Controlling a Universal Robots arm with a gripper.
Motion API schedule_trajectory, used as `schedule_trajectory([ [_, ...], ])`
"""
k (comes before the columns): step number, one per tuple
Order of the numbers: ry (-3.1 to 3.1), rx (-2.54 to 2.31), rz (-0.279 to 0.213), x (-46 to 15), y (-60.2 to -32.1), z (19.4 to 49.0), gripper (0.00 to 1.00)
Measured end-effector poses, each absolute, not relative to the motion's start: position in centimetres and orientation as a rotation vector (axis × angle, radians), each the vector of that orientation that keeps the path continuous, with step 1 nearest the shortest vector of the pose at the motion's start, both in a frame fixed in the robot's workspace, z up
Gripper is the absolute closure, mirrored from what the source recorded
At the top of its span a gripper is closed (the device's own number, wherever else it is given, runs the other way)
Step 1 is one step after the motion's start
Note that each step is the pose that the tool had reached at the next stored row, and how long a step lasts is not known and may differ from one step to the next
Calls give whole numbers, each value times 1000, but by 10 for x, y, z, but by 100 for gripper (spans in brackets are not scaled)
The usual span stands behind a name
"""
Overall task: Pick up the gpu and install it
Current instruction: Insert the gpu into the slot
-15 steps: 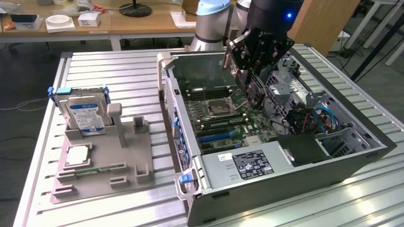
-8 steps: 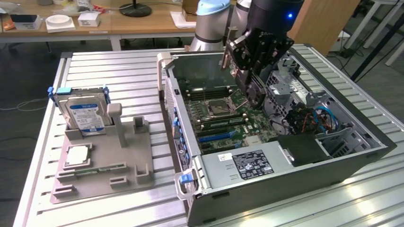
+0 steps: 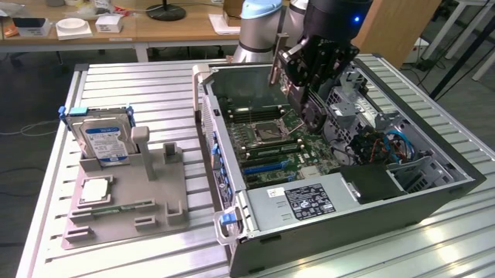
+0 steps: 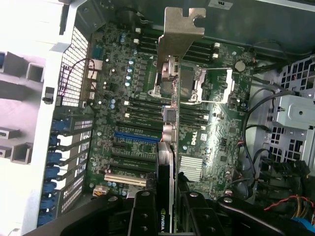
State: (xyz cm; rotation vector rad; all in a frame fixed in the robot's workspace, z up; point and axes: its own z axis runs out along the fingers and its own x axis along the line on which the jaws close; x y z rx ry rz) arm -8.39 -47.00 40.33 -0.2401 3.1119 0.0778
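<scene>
The gpu is a thin dark card with a silver end bracket, hanging edge-down over the open computer case. My gripper is shut on it from above. In the wrist view the gpu runs edge-on between my two black fingers, and its bracket points toward the top of the picture. The card hovers above the motherboard, beside the blue expansion slot and apart from it.
A grey fixture on the exterior view's left holds a hard drive, a processor and a memory stick. Inside the case are the power supply, drive cages and loose cables. Wooden desks stand behind.
</scene>
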Motion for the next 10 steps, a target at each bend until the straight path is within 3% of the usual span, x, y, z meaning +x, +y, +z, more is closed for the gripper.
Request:
schedule_trajectory([
  [10, 3102, -362, 79, -84, -470, 403, 74],
])
